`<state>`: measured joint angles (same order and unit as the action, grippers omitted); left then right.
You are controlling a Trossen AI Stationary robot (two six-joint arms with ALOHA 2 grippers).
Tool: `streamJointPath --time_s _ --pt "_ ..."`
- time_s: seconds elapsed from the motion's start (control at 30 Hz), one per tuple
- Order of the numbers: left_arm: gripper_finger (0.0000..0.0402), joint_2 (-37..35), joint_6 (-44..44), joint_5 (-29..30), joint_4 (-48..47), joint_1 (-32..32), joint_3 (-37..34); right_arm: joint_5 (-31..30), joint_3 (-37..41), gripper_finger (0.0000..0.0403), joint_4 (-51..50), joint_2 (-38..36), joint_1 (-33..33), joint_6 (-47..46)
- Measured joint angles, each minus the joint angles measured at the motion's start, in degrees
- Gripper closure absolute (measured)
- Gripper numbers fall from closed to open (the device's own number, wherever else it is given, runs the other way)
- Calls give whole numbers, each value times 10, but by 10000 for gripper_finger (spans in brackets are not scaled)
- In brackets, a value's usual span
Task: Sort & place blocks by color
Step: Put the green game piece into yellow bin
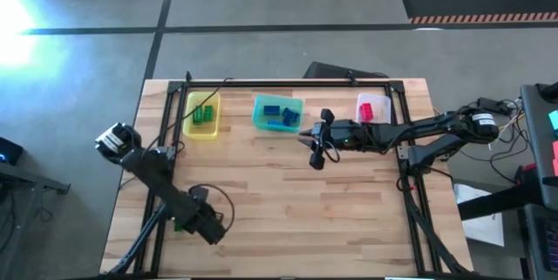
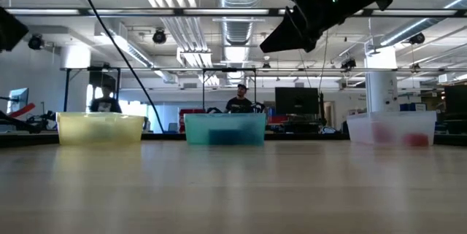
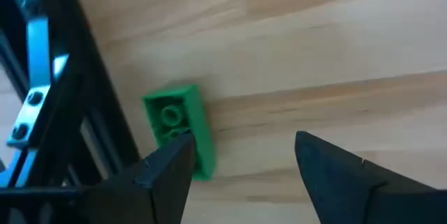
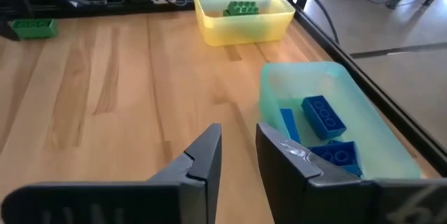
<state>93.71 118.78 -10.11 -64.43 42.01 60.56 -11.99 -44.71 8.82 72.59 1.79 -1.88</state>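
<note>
Currently, left to right:
Left gripper (image 3: 237, 165): fingers wide, over lone green block (image 3: 180, 128) beside frame rail (image 3: 66, 77).
Yellow bin (image 1: 202, 115): green blocks.
Teal bin (image 1: 277, 112): blue blocks (image 4: 324, 116).
Right gripper (image 4: 237, 151): narrow gap, empty, near teal bin.
Clear bin (image 1: 373, 108): red blocks.

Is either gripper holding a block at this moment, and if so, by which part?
Nothing is held. The left gripper hangs open over the green block without gripping it; the right gripper, beside the teal bin, has nothing between its fingers.
</note>
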Motion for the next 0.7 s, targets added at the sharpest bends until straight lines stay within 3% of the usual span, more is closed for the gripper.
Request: streamJointPath --time_s 0.2,0.37,0.7 --pt "173 0 44 -8 70 38 -31 0 0 333 2 3 -4 -1" --pt "178 0 47 -7 60 42 -37 0 0 335 4 3 -4 -5" --pt "272 14 37 -53 53 50 -71 0 0 335 4 3 -4 -7"
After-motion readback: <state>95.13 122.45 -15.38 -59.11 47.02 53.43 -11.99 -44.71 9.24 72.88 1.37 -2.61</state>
